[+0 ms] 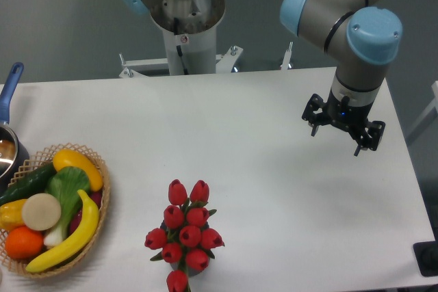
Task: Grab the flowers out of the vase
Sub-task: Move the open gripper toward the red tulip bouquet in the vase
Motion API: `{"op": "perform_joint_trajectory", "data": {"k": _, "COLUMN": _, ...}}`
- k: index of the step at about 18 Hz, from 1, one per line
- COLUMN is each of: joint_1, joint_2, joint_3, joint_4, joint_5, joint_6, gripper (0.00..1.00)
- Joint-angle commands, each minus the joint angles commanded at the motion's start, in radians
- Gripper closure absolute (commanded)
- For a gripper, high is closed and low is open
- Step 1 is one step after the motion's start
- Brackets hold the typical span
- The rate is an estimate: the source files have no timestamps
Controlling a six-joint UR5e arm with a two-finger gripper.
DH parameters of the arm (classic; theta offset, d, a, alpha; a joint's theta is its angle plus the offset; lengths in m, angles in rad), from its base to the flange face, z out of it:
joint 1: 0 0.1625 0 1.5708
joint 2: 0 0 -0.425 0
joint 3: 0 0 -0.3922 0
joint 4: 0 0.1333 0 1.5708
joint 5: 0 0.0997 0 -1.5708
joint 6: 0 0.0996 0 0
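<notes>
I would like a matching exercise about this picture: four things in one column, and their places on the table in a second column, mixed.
Things:
1. bunch of red tulip flowers
2. round wicker basket of fruit and vegetables
3. black two-finger gripper
4. blue-handled pot

Places:
A. left edge, behind the basket
B. above the right side
C. front centre
D. front left

Pairs: 1-C, 2-D, 3-B, 4-A
</notes>
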Motion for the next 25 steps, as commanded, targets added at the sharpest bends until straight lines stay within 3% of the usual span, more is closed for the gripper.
{"op": "perform_joint_trajectory", "data": {"k": 5, "joint_1": 0.0, "joint_2": 0.002, "joint_3": -0.011, "joint_4": 0.003, "joint_5": -0.02, "joint_6": -0.012, "gripper": 0.0}}
{"op": "perform_joint_trajectory", "data": {"k": 10, "joint_1": 0.028, "joint_2": 0.012, "joint_3": -0.043, "joint_4": 0.015, "joint_5": -0.15, "joint_6": -0.044, "gripper": 0.0}}
{"op": "perform_joint_trajectory", "data": {"k": 12, "joint_1": 0.032, "joint_2": 0.04, "joint_3": -0.098, "joint_4": 0.084, "joint_5": -0.178, "joint_6": -0.046, "gripper": 0.0}}
{"op": "perform_joint_trajectory", "data": {"k": 16, "joint_1": 0.028, "joint_2": 0.09, "joint_3": -0.25, "joint_4": 0.316, "joint_5": -0.31, "joint_6": -0.083, "gripper": 0.0}}
{"op": "perform_joint_trajectory", "data": {"k": 22, "joint_1": -0.014, "joint_2": 0.081, "joint_3": -0.258, "joint_4": 0.391, "joint_5": -0.575, "joint_6": -0.182, "gripper": 0.0}}
{"op": "perform_joint_trajectory", "data": {"k": 25, "joint_1": -0.032, "joint_2": 0.068, "joint_3": -0.261, "joint_4": 0.402, "joint_5": -0.702, "joint_6": -0.192, "gripper": 0.0}}
